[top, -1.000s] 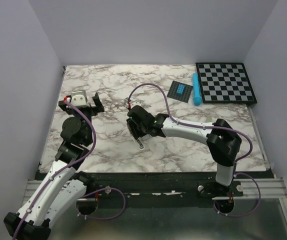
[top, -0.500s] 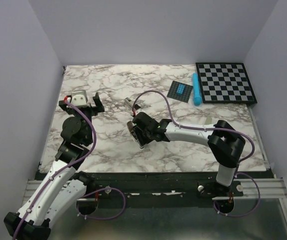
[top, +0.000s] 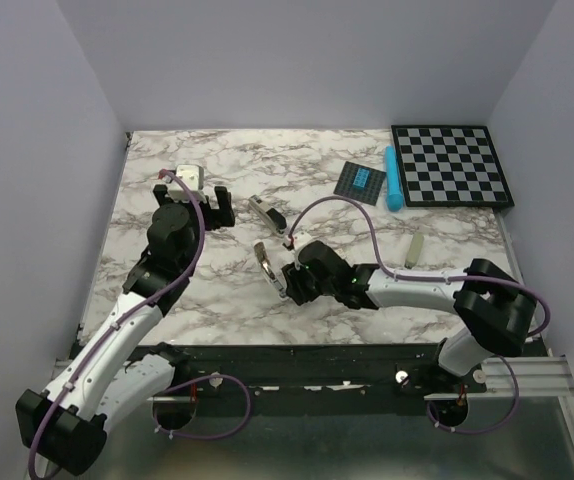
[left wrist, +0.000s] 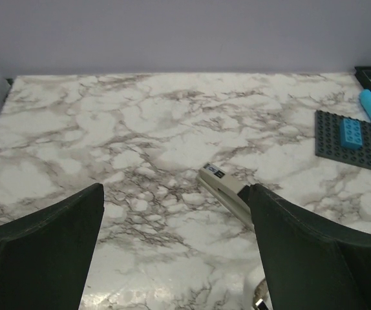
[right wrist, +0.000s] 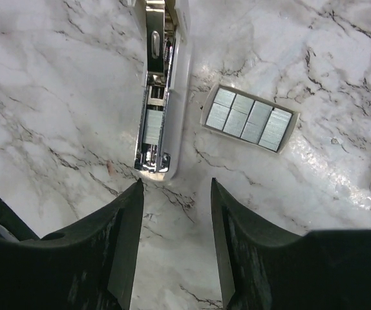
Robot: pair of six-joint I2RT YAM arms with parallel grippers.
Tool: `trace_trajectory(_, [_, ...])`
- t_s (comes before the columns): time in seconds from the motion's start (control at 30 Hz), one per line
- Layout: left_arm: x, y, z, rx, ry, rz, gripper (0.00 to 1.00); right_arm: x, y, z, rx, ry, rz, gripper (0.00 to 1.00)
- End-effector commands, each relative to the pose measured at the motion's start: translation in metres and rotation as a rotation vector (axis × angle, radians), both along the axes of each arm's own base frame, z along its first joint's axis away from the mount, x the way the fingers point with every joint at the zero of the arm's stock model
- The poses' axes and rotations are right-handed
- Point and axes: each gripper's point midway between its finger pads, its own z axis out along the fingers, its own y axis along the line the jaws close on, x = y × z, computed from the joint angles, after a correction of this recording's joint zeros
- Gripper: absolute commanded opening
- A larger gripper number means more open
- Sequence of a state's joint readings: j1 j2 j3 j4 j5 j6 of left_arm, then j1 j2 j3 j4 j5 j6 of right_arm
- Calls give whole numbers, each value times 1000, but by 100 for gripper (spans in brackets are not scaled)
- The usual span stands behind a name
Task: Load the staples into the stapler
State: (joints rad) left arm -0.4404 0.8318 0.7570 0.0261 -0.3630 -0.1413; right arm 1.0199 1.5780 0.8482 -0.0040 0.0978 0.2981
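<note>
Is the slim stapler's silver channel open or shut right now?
Open: the right wrist view shows the slim stapler lying with its silver metal channel uncovered and facing up.

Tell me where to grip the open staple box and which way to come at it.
I'd take the staple box across its two long edges, coming straight down from above. It lies flat and shallow on the table, strips facing up, and its short end faces the stapler, so the long edges are the free ones.
</note>
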Motion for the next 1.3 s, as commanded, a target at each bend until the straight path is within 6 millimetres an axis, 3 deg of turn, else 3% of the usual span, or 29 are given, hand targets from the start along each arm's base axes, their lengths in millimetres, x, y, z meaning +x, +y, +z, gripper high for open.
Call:
trace_trajectory(0.0, [-8, -28, -36, -65, 180, -131, 99, 10, 16, 18, 102, -95, 18, 54])
trace_trajectory(0.17, [-16, -23, -58, -34, 230, -122, 99, 28, 13, 23, 15, -100, -73, 54])
trace_trajectory(0.2, [-17, -21, -56, -35, 213, -119, 99, 33, 21, 30, 25, -108, -79, 54])
trace_trajectory(0.3, [-16, -20, -56, -20, 206, -120, 99, 32, 18, 13, -57, -56, -86, 54])
trace_trajectory(0.87, [-15, -14, -52, -2, 190, -95, 99, 37, 23, -14, -185, 25, -115, 54])
trace_trajectory(1.27, [-15, -11, -51, 3, 185, -88, 99, 38, 31, -14, -176, 32, -99, 54])
